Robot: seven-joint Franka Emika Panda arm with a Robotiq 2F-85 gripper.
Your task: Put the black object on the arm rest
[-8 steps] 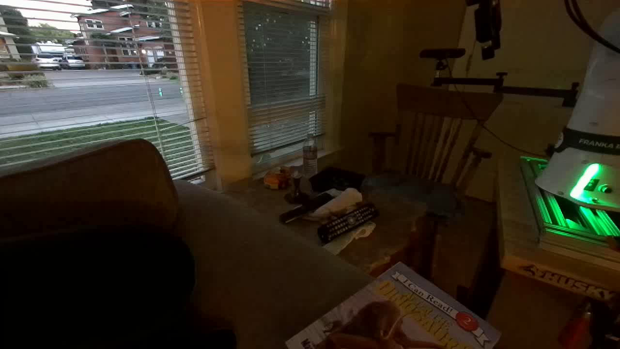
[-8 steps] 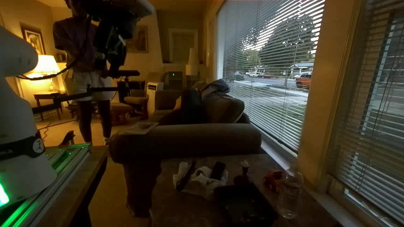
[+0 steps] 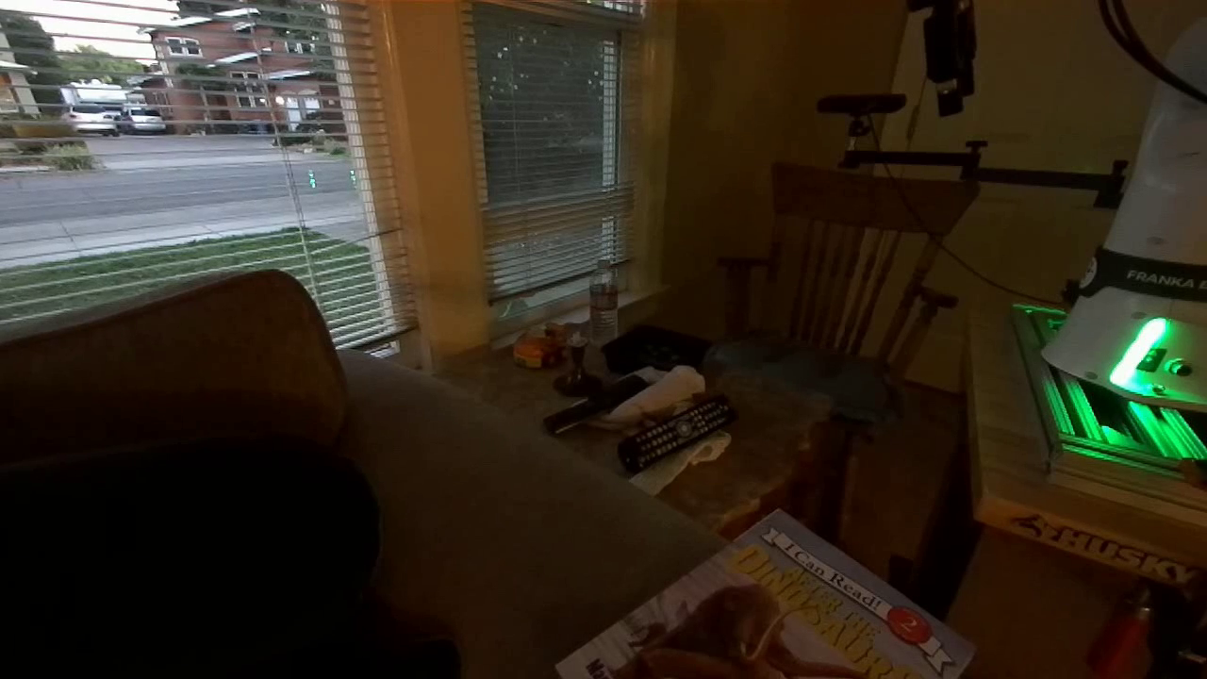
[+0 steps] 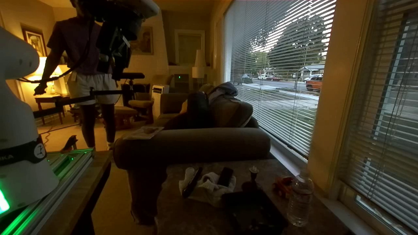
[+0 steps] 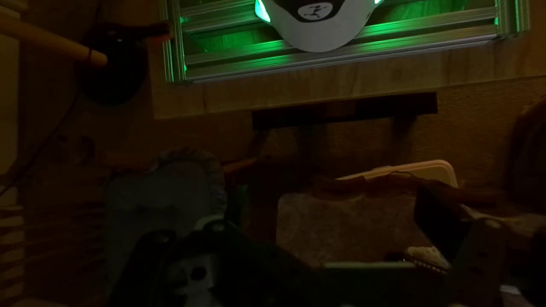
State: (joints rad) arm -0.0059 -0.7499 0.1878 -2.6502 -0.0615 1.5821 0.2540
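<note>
Two slim dark bars lie on white cloth on the side table. One is a black remote with pale buttons (image 3: 677,434) on the robot's side, also in an exterior view (image 4: 192,182). The other is a plain black bar (image 3: 589,407) nearer the window, also in an exterior view (image 4: 225,176). I cannot tell which is the black object. The arm rest (image 4: 209,143), broad brownish-grey fabric, stands beside the table and shows in an exterior view (image 3: 490,500). My gripper (image 4: 110,71) hangs high above and away from both. Its fingers look open and empty in the dark wrist view (image 5: 328,238).
A picture book (image 3: 773,613) lies on the arm rest's robot-side end. A black tray (image 4: 253,212), candlestick (image 4: 251,179), orange toy (image 4: 283,186) and water bottle (image 4: 299,202) stand on the table. A wooden chair (image 3: 839,273) stands beyond. A person (image 4: 81,52) stands behind.
The person in the background has shifted and now holds an arm out toward the lamp. My arm, gripper and the table items show no visible movement.
</note>
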